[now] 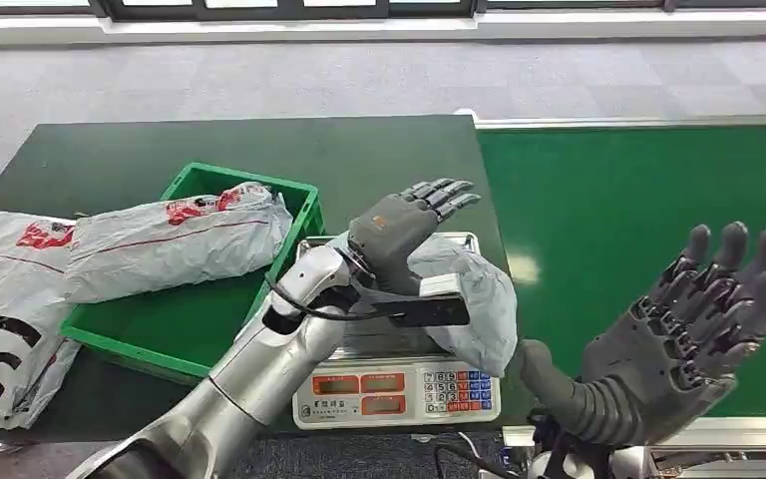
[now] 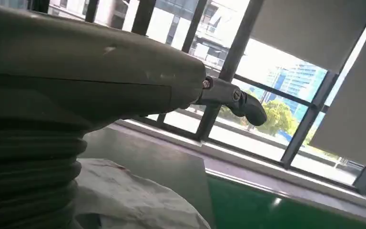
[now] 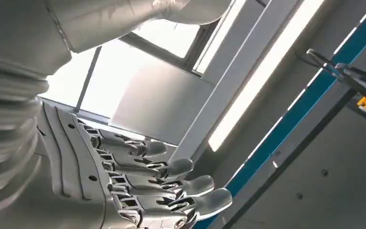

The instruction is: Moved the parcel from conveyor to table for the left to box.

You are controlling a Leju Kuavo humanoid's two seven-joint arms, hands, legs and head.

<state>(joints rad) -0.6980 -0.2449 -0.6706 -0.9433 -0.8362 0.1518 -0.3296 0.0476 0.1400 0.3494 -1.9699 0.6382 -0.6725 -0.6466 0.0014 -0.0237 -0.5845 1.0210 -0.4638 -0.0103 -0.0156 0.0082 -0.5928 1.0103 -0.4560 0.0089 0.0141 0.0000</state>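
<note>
**Parcel on the scale, both hands free**

While my left arm is moving, I take the weighing scale [image 1: 396, 391] as my landmark and work down from the biggest things. To the scale's right runs the green conveyor [image 1: 608, 200], bare belt as far as I can see. The dark green table [image 1: 160, 150] carries the scale at its right end, next to the belt, which I judge is why it sits there: a short carry from belt to platform. Left of the scale stands the green crate [image 1: 175, 329], with a long grey bagged parcel [image 1: 175, 244] lying across it. Beyond the crate, farther left of the scale, a white mailer bag [image 1: 5, 309] lies flat on the table.

The grey parcel [image 1: 474, 299], the one I am handling, lies on the scale's platform, overhanging its right side.

My left hand [image 1: 404, 230] moves over the scale just above that parcel, palm turned away from me, fingers straight and apart, holding nothing; I read that as poised to take the parcel across to the crate. My right hand [image 1: 703, 309] hangs right of the scale over the belt, fingers spread upward and empty, kept clear of the left arm's path.
</note>
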